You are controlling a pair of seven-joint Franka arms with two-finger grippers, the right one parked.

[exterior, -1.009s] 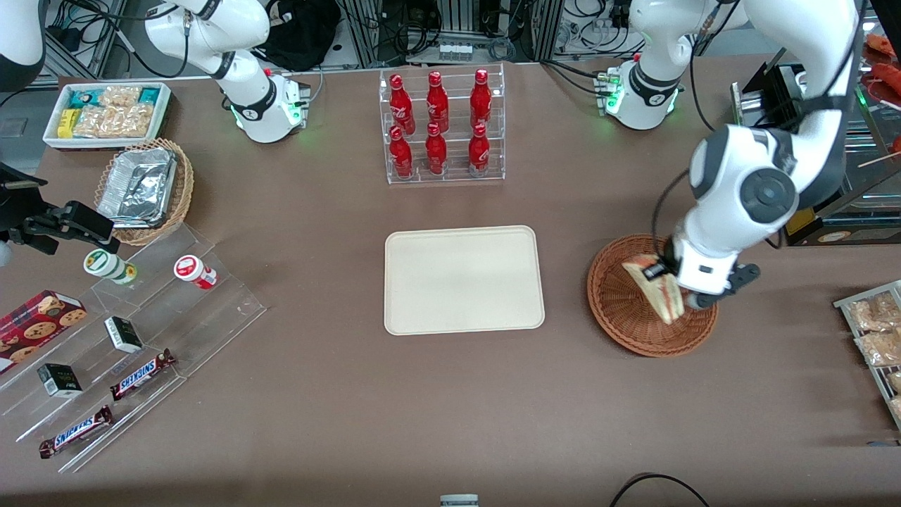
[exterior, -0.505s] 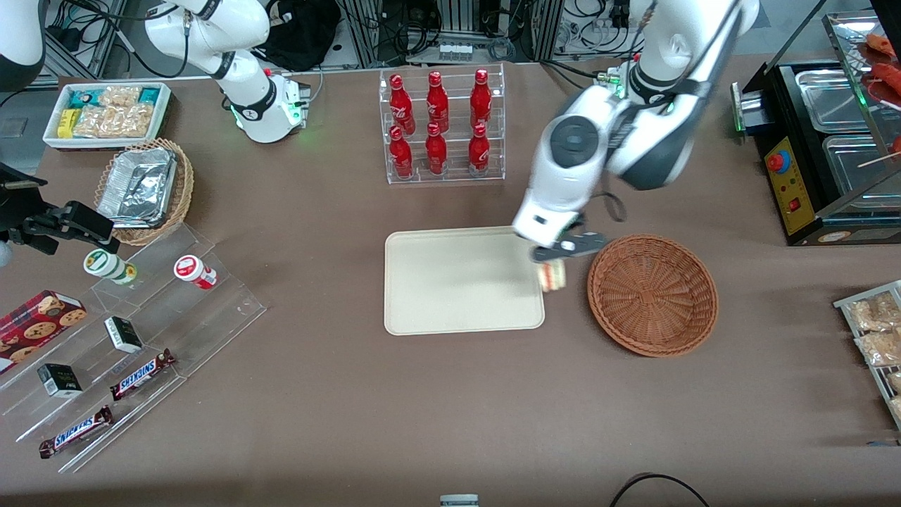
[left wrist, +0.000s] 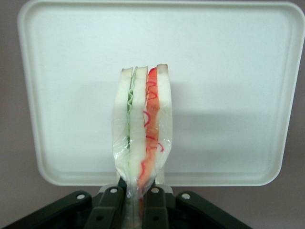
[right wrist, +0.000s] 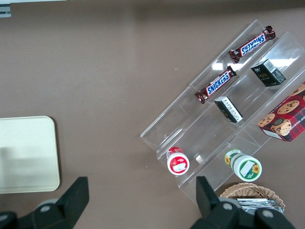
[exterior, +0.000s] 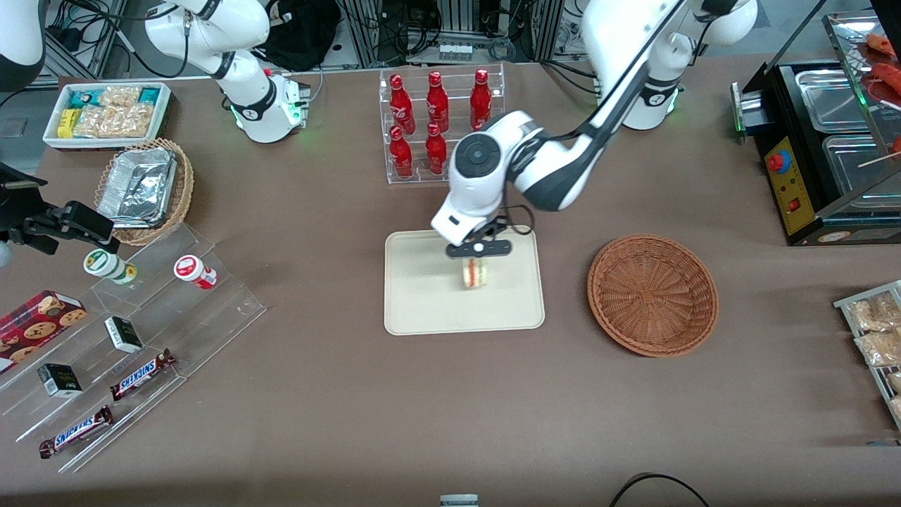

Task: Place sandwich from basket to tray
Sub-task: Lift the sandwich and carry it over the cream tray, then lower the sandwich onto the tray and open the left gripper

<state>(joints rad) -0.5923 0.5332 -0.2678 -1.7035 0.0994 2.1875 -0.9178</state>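
While the working arm reaches over the table, the tray lies near the table's middle, with the acrylic rack of red bottles farther from the front camera and the basket well apart toward the working arm's end, holding nothing. The gripper hangs above the tray, its fingers clamped on one corner of the sandwich, which is upright over the tray's middle. Nothing stands between sandwich and tray. In the front view the wedge appears small and its contact with the tray cannot be judged. The left wrist view shows the sandwich wrapped in clear film, red and green filling edge-on, pinched between the fingers.
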